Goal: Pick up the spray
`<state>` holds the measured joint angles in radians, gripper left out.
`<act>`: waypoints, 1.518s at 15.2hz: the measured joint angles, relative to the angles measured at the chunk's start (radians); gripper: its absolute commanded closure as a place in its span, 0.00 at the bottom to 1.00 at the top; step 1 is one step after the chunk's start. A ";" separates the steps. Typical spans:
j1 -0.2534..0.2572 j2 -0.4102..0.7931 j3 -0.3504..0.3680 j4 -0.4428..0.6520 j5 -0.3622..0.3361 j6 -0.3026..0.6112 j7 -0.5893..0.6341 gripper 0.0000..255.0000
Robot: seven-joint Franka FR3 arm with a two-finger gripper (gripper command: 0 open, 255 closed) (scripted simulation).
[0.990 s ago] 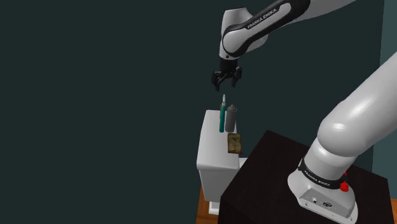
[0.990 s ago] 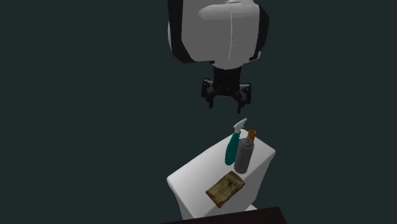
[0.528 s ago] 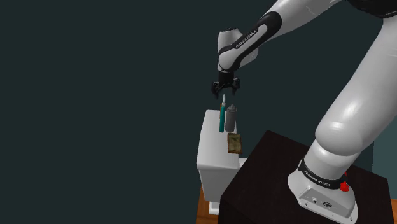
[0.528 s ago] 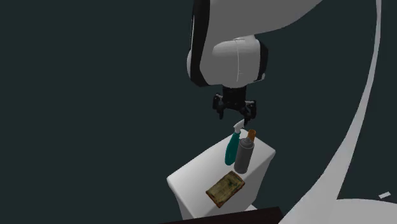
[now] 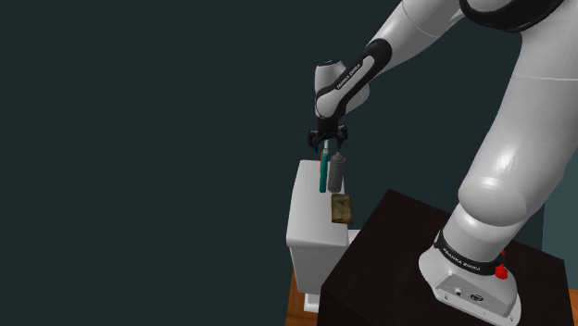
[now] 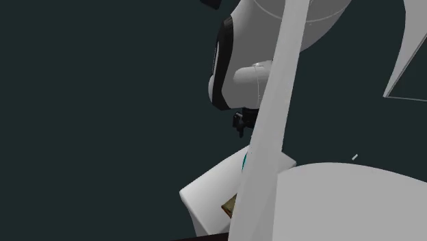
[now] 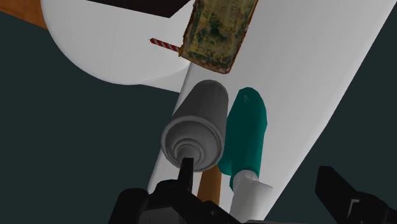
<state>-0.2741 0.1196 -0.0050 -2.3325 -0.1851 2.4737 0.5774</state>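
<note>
**Entry: spray bottle, approach stage, grasp not yet made**

Location: the spray bottle [image 5: 323, 174] is stood upright on the lid of a white tank [image 5: 307, 222], just right of centre in the shoulder view. It is set just beside a grey canister [image 5: 338, 170], and a mottled brown block [image 5: 341, 208] lies nearer the stand.

Description: a teal body [image 7: 246, 135] is seen tapering to a white spray head [image 7: 252, 193]. The finish is plain, and no label can be made out. The grey canister [image 7: 198, 127], which has a grey top, is seen next to it, possibly touching.

Gripper: the gripper [image 5: 326, 139] is held directly above the bottle's top. In the wrist view the fingers [image 7: 186, 172] are spread wide apart, with the white head between them and touched by neither.

Step judged: alignment over the bottle, before closing.

Next move judged: a short further descent is called for, so that the neck or upper body is bracketed, followed by a closing. The near finger must be kept clear of the canister, which could be tipped.
</note>
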 measured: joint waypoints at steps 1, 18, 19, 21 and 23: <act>0.001 0.010 0.000 -0.003 -0.003 0.012 0.006 0.00; 0.000 -0.015 0.001 0.004 0.004 -0.018 -0.003 1.00; 0.000 -0.024 0.001 0.004 0.006 -0.028 -0.006 1.00; 0.002 -0.043 0.004 0.012 0.011 -0.054 -0.009 1.00; 0.002 -0.065 0.004 0.016 0.016 -0.080 -0.014 1.00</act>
<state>-0.2722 0.0546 -0.0006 -2.3163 -0.1695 2.3935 0.5630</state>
